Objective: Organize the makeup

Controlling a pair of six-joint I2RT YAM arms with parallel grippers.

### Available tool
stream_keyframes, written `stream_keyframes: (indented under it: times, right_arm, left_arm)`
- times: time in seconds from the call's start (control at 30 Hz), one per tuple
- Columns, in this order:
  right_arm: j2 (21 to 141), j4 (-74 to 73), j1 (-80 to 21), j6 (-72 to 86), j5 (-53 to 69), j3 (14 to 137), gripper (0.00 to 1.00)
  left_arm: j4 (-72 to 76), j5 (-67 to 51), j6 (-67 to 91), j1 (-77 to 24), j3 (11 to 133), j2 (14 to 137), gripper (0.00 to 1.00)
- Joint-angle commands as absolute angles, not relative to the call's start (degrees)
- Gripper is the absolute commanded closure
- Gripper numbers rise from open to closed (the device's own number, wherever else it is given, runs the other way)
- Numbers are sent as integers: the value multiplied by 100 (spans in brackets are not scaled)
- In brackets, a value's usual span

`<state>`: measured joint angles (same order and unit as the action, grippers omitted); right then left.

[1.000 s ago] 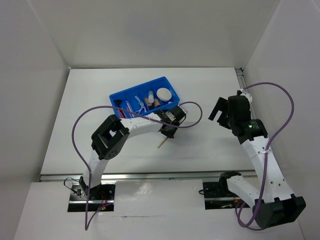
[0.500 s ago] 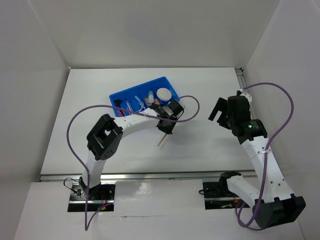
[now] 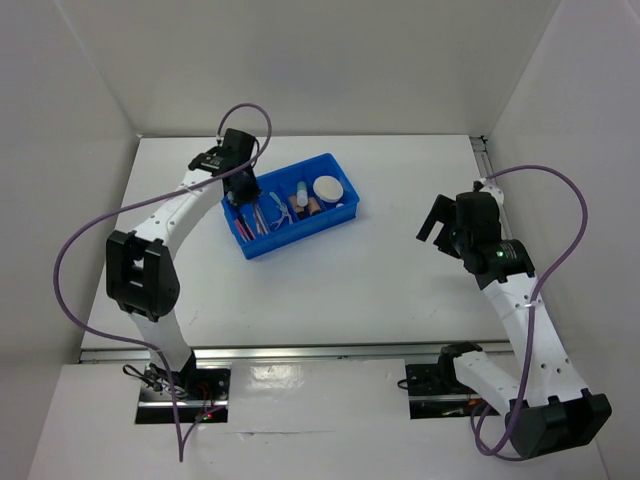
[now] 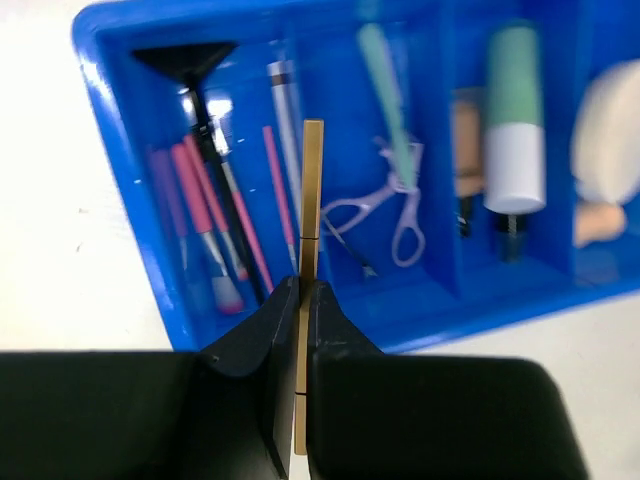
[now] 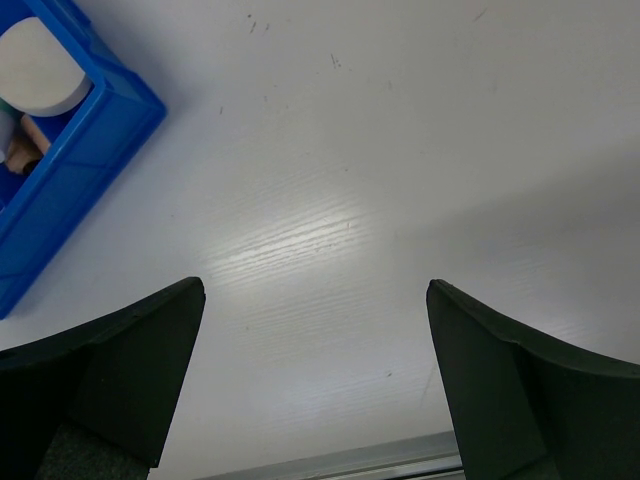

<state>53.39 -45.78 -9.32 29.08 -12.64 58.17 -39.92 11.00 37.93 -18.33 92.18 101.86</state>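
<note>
Left wrist view: left end effector (image 4: 300, 290) pinched narrow on a thin tan stick (image 4: 312, 180), above the blue bin (image 4: 480, 305), over pink pencils (image 4: 188, 185) and thin black brush (image 4: 205, 150). Bin near tabletop (image 5: 400, 150) far edge. Right end effector (image 5: 313, 288) spread wide toward right edge.

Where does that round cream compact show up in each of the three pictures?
Top external: round cream compact, right end of the blue bin, near centre.
Left wrist: compact cut off at the right edge.
Right wrist: compact in the top-left corner.
Shared landmark: the blue bin.
</note>
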Motion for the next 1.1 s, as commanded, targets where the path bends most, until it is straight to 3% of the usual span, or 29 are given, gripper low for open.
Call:
stream_keyframes:
  times: [0.0, 0.27, 0.3, 0.37, 0.4, 0.5, 0.53, 0.6, 0.83, 1.07]
  right_arm:
    - [5344, -4271, -888, 2874, -1257, 5766, 0]
    - [5344, -4324, -888, 2874, -1257, 5871, 0]
    - [5396, -4324, -888, 2874, -1257, 5871, 0]
    - [5396, -4377, -888, 2874, -1257, 5924, 0]
    - [5396, -4377, -888, 2874, -1257, 5924, 0]
    - [5396, -4377, -888, 2874, -1257, 5924, 0]
    - [5396, -4377, -888, 2874, -1257, 5924, 0]
    - [5396, -4377, -888, 2926, -1257, 5924, 0]
    - [5501, -4263, -888, 2874, -1195, 5924, 0]
    - [5783, -4430, -888, 3050, -1573, 6064, 0]
  left_arm:
    - [-4421, 1230, 4184, -1680, 9474, 10493, 100]
    - [-4421, 1502, 4500, -1363, 9747, 11082, 99]
    - [-4421, 1503, 4552, -1362, 9747, 11083, 88]
    - [-4369, 1503, 4614, -1362, 9747, 11135, 80]
    - [-4368, 1555, 4614, -1362, 9747, 11136, 68]
    - [-4141, 1556, 4553, -1362, 9677, 11083, 50]
    - [-4140, 1556, 4553, -1362, 9677, 11005, 38]
    - [-4079, 1556, 4492, -1362, 9677, 10925, 28]
    - [-4096, 1164, 3678, -1547, 9923, 10249, 25]
    - [-3630, 571, 2681, -1802, 8553, 8352, 25]
